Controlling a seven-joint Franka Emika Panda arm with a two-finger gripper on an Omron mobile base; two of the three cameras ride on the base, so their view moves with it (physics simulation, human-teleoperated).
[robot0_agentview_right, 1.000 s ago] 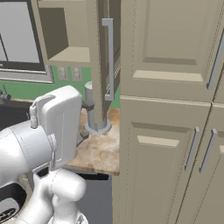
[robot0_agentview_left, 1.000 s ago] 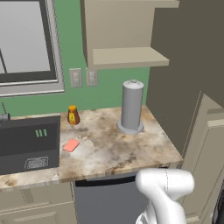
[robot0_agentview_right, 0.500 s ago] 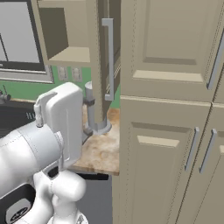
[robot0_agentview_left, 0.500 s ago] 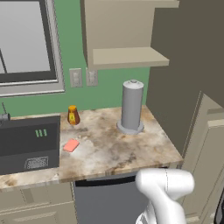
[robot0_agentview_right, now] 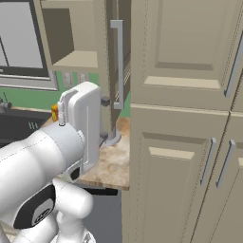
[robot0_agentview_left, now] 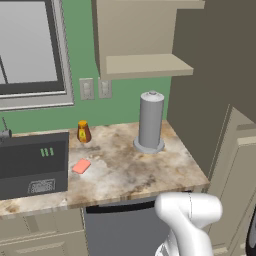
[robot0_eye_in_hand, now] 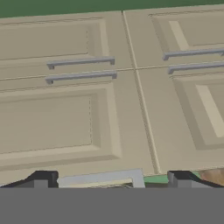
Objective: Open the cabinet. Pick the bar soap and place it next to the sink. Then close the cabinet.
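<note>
The jaws (robot0_eye_in_hand: 109, 177) stand wide apart with nothing gripped, both dark tips flanking the silver bar handle (robot0_eye_in_hand: 103, 177) of the cabinet (robot0_agentview_right: 116, 71), whose door hangs open. Well away from them, the bar soap (robot0_agentview_left: 81, 166) lies flat on the marbled desk (robot0_agentview_left: 130, 172), beside the dark sink (robot0_agentview_left: 32, 167), near an amber jar (robot0_agentview_left: 84, 132) and a grey cylinder (robot0_agentview_left: 150, 121) before the green wall (robot0_agentview_left: 82, 55).

Arm (robot0_agentview_right: 47, 156) bulks at 7–8 o'clock in right base view, white links w/ dark joints, upper link standing upright, hand end toward 1 o'clock. In left base view a white elbow link (robot0_agentview_left: 189, 212) sits at 5 o'clock, bent down. Gripper (robot0_eye_in_hand: 111, 179) in hand view: jaws spread wide, two dark tips at 6 o'clock, far apart, silver bar handle between them, not gripped.
</note>
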